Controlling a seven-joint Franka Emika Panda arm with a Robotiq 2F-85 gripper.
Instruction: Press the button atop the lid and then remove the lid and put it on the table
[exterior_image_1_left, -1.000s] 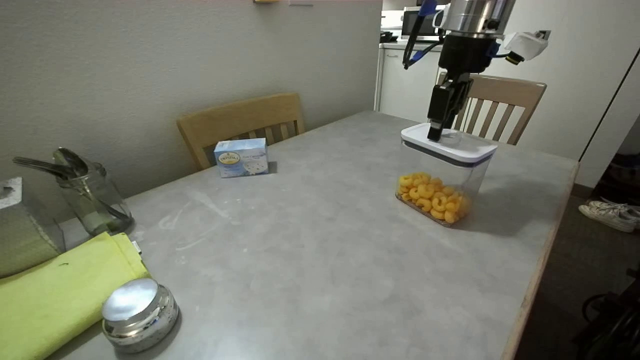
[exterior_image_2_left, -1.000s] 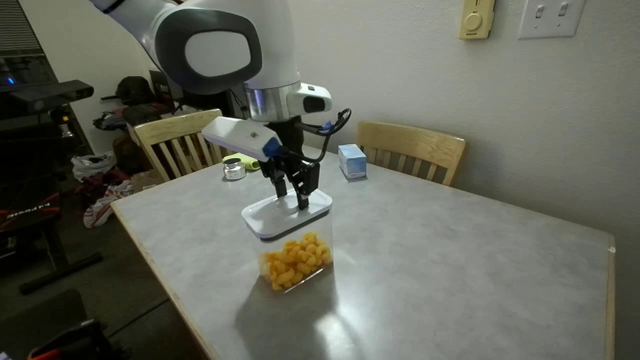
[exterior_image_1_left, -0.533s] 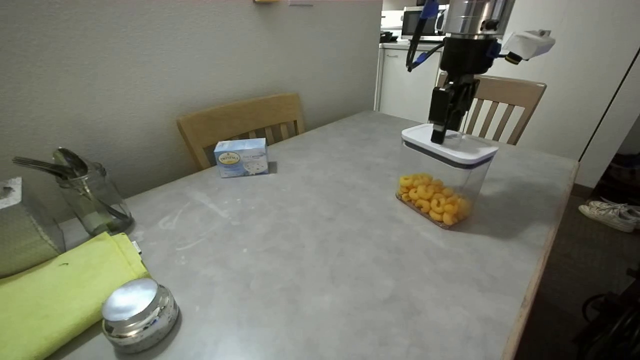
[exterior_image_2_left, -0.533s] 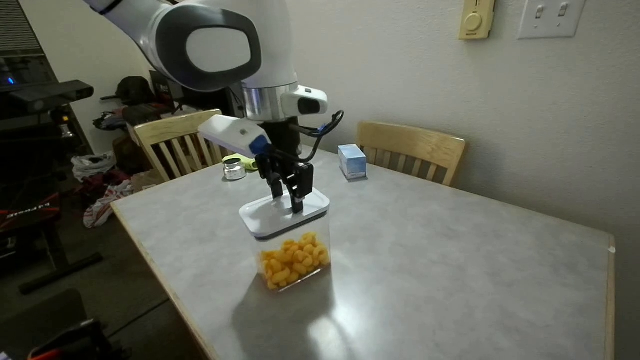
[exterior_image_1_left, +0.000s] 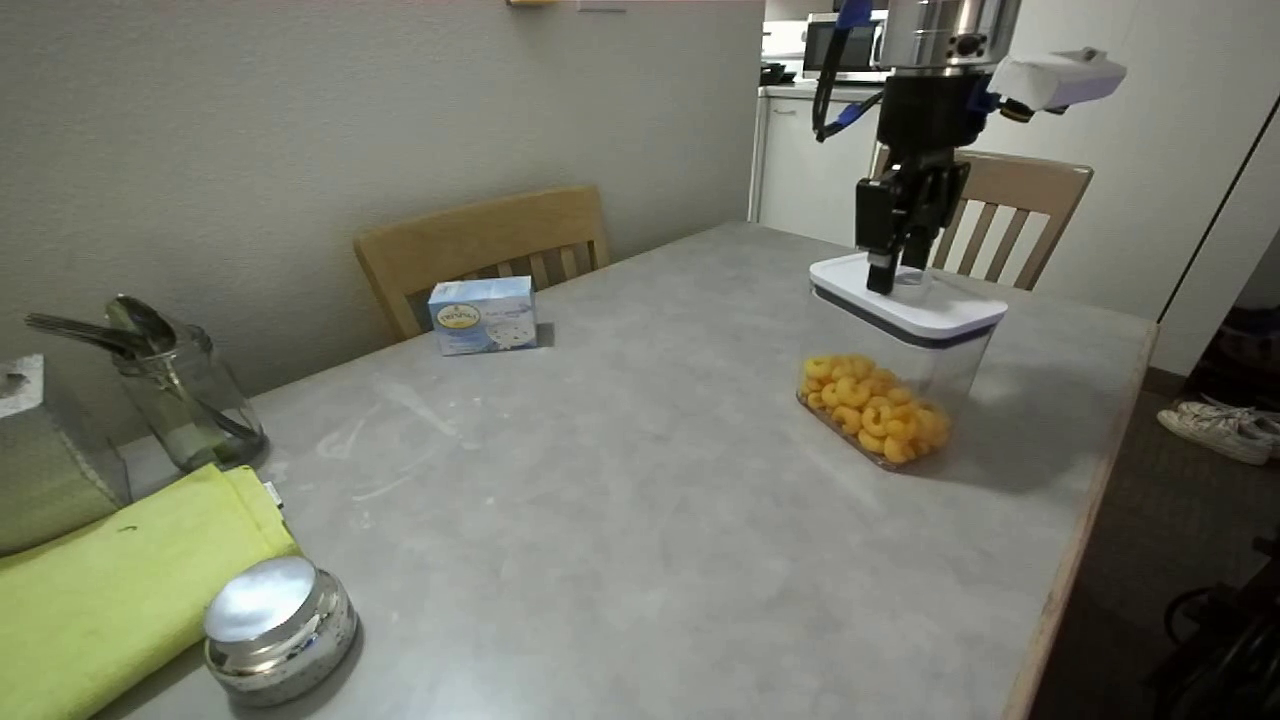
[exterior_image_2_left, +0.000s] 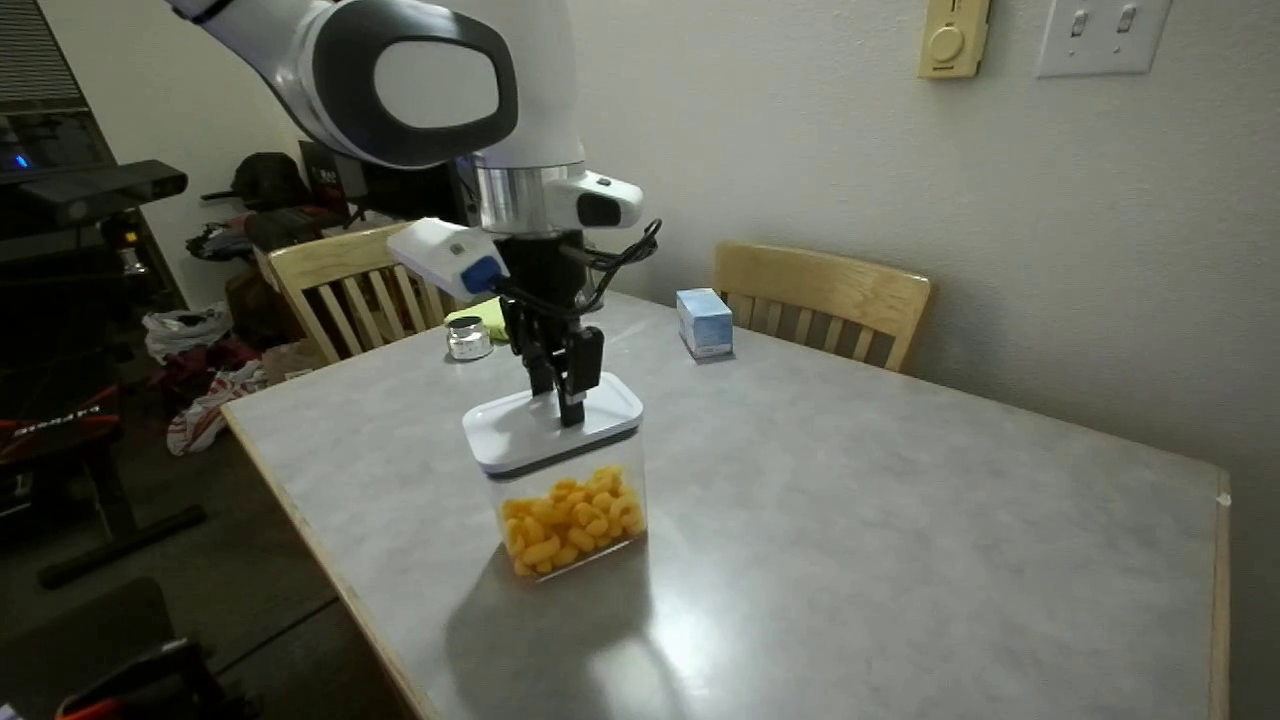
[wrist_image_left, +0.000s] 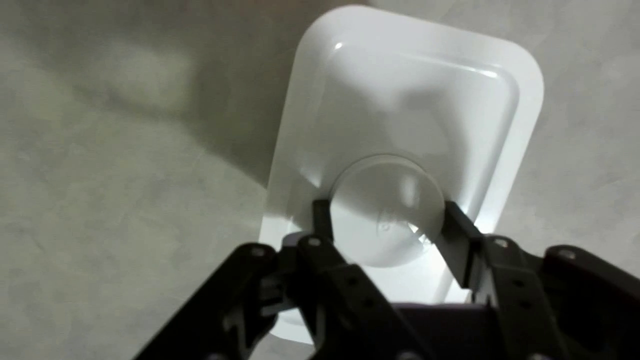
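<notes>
The white lid (exterior_image_1_left: 945, 308) sits on a clear container (exterior_image_1_left: 880, 345) holding orange-yellow curled pieces, standing upright on the grey table (exterior_image_1_left: 620, 520). The lid also shows in an exterior view (exterior_image_2_left: 500, 432) and fills the middle of the wrist view (wrist_image_left: 380, 95). The round whitish button (wrist_image_left: 387, 190) stands raised at the lid's centre. My gripper (wrist_image_left: 386, 216) points down over the lid, with one fingertip against each side of the button. It is shut on the button, as both exterior views also suggest (exterior_image_1_left: 896, 274) (exterior_image_2_left: 556, 403). The fingers partly hide the button there.
A blue-white box (exterior_image_1_left: 485, 315) stands near the wall side. A silvery lidded jar (exterior_image_1_left: 280, 630), a yellow cloth (exterior_image_1_left: 130, 590), a glass jar with cutlery (exterior_image_1_left: 190, 400) and a grey box (exterior_image_1_left: 55, 460) are at the far end. Wooden chairs (exterior_image_2_left: 820, 300) stand around the table.
The container with its lid has slid and turned slightly on the table together with my gripper, moving nearer the table's edge. The wrist has turned a little. The lid stays on the container.
</notes>
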